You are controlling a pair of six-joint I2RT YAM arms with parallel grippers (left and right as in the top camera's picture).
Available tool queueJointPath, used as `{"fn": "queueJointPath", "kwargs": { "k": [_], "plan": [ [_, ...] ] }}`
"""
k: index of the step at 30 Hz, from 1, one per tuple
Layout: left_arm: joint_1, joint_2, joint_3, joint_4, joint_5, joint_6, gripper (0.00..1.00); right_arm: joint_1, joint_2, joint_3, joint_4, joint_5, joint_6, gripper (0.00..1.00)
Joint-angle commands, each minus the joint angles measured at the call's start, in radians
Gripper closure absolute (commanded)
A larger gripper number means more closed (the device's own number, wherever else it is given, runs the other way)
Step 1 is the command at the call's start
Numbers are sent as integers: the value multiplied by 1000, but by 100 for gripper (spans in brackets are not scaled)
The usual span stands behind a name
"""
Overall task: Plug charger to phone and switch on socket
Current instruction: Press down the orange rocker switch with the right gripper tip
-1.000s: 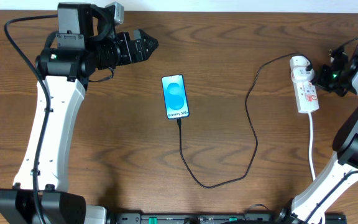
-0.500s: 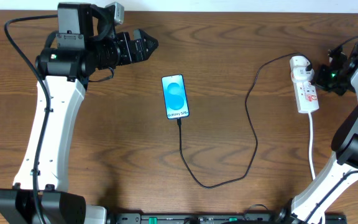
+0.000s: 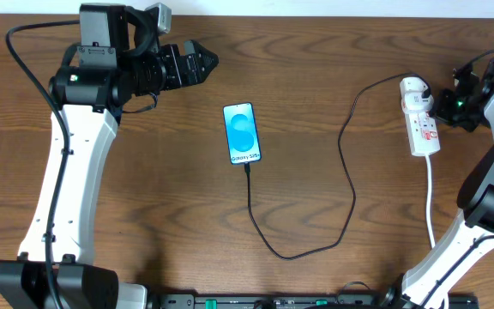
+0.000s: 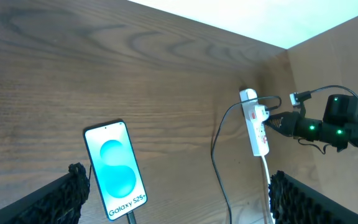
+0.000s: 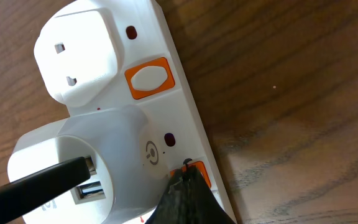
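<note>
The phone (image 3: 242,133) lies face up mid-table with its screen lit, and it also shows in the left wrist view (image 4: 115,169). The charger cable (image 3: 350,180) is plugged into the phone's lower end and loops right to a white adapter (image 5: 92,162) on the socket (image 3: 422,120). My left gripper (image 3: 200,62) is open and empty, up and to the left of the phone. My right gripper (image 3: 444,103) is shut. Its tip (image 5: 188,180) touches the orange switch beside the adapter on the socket (image 5: 166,37).
The socket's end outlet is empty, with another orange switch (image 5: 150,78) beside it. The thick white cord (image 3: 430,197) runs from the socket toward the front edge. The table's back edge is close behind both arms.
My right gripper has not moved. The left arm, phone and cable have not moved.
</note>
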Motion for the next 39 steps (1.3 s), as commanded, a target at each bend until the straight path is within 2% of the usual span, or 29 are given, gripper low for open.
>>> {"fn": "queueJointPath", "kwargs": {
  "k": [1,16,20,27,32,39],
  "plan": [
    [2,-8,10,-2,-6,10,7,82,33,-34,-35,-148,-22,99],
    [2,-8,10,-2,-6,10,7,100,33,-34,-43,-150,-88,99],
    [2,-8,10,-2,-6,10,7,100,33,-34,-51,-208,-86,99],
    [2,-8,10,-2,-6,10,7,100,33,-34,-49,-229,2,99],
    [2,-8,10,-2,-6,10,7,100,33,-34,-30,-208,163,99],
    [2,-8,10,-2,-6,10,7,98,33,-34,1,-111,298,99]
  ]
}}
